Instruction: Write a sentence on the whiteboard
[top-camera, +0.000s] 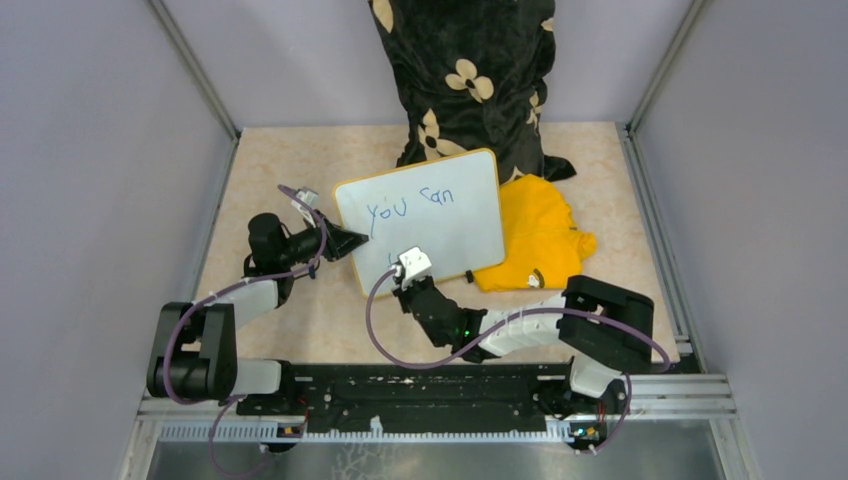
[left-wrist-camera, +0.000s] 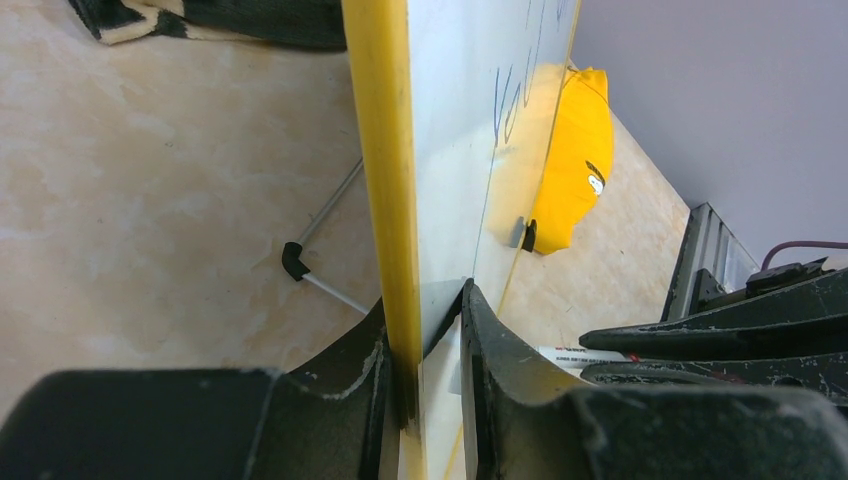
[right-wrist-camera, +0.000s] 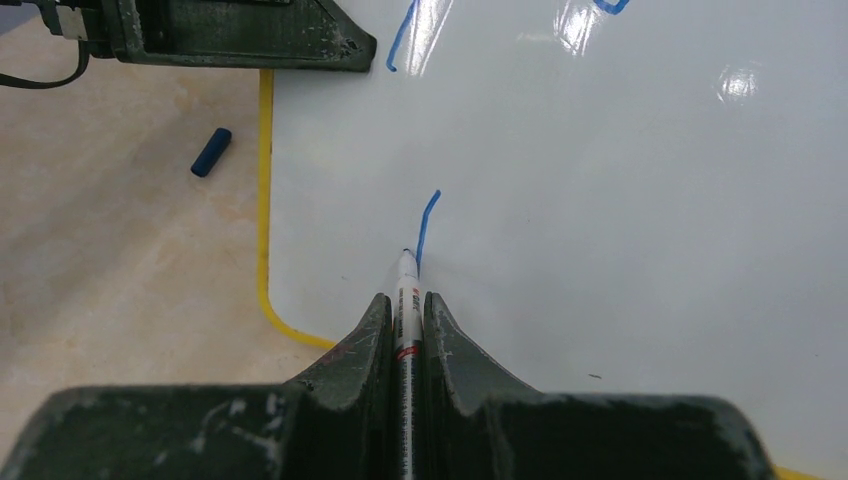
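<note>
The whiteboard (top-camera: 425, 220) lies tilted on the table with a yellow frame and shows the blue words "you can" (top-camera: 410, 203) on its upper line. My left gripper (top-camera: 352, 240) is shut on the board's left edge (left-wrist-camera: 385, 200). My right gripper (top-camera: 403, 272) is shut on a white marker (right-wrist-camera: 406, 300) with its tip on the board near the lower left corner, at the foot of a short blue stroke (right-wrist-camera: 427, 225). The left gripper's fingers show at the top of the right wrist view (right-wrist-camera: 240, 35).
A yellow cloth (top-camera: 535, 235) lies under the board's right side. A black flowered blanket lies draped at the back. A blue marker cap (right-wrist-camera: 211, 152) lies on the table left of the board. The board's wire stand (left-wrist-camera: 310, 260) shows behind it.
</note>
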